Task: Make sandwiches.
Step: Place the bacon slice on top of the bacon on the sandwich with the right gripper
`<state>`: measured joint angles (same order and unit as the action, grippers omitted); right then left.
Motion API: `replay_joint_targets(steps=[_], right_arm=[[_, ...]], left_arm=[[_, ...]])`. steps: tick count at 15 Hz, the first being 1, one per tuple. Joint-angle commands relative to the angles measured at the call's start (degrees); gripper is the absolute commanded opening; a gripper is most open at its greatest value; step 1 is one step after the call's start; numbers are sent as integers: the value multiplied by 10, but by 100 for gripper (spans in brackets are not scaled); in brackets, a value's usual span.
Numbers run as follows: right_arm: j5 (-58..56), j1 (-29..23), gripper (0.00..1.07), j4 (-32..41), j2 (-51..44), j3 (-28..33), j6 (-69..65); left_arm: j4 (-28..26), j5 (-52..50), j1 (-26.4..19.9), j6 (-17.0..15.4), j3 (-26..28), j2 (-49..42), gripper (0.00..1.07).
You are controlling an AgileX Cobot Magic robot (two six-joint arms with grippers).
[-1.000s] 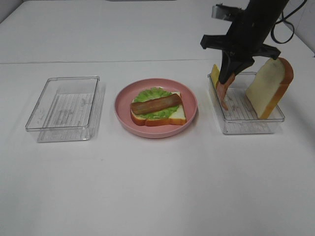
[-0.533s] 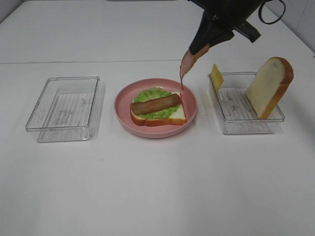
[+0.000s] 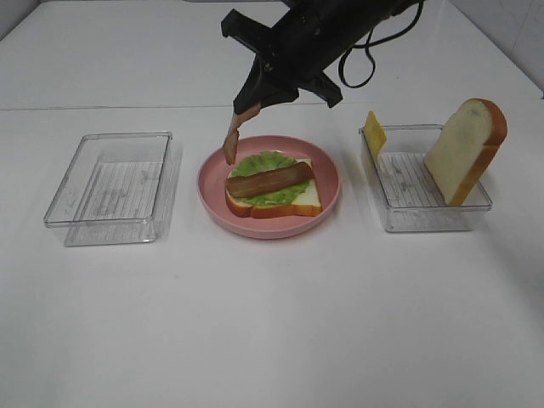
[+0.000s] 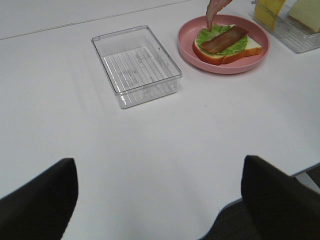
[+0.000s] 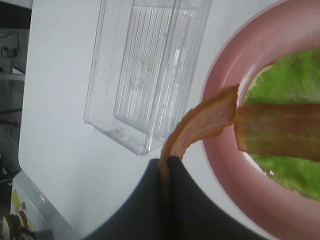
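- L tray (image 3: 110, 191): clear plastic, nothing in it. It sat well apart from the job, so we thought the arms should stay off it.
- L gripper (image 4: 157, 159): jaws were wide open w/ nothing in them, high over the bare table (image 4: 150, 130). We thought it could just wait.
- R gripper (image 3: 251, 100): it was over the far-left side of the pink plate (image 3: 212, 194), pinched shut on the top end of the hanging bacon strip (image 3: 231, 140). The strip's low end hung by the plate's rim. We could not tell if it touched.
- On the plate: bottom bread slice (image 3: 308, 201), lettuce (image 3: 255, 163) on top of it, & the flat bacon strip (image 3: 269, 179) lying across the lettuce.
- Step in hand, we thought: lay the hanging bacon strip on the lettuce, next to the flat one.
- How to do it well, we thought:
  - slide over a bit first, b/c the strip hung by the rim, not over the green part.
  - go down slow till the low end sat on the lettuce.
  - drag sideways so the strip lay flat, side by side w/ the other, not on top.
  - let go only when it was low. Dropped from high, it could bounce off.
- R tray (image 3: 408, 219): the cheese slice (image 3: 371, 132) stood at its left end & the 2nd bread slice (image 3: 466, 149) leaned up at its right end. Both go on later, we guessed.
- Writing: we saw no words, brands or labels anywhere.
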<state>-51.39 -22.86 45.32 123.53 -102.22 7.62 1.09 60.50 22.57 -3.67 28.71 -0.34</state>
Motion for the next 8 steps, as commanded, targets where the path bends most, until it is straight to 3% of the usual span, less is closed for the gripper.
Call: replay_joint_targets(steps=[1,4,8], right_arm=[[43,1,0,51,37,-2,7],[49,2,0,80,78,-2,7],[49,3,0,-41,74,-2,-63]], left_arm=[[2,-5,2,-2,-1,-11,84],[2,-5,2,-2,-1,-11,84],[2,-5,2,-2,-1,-11,84]])
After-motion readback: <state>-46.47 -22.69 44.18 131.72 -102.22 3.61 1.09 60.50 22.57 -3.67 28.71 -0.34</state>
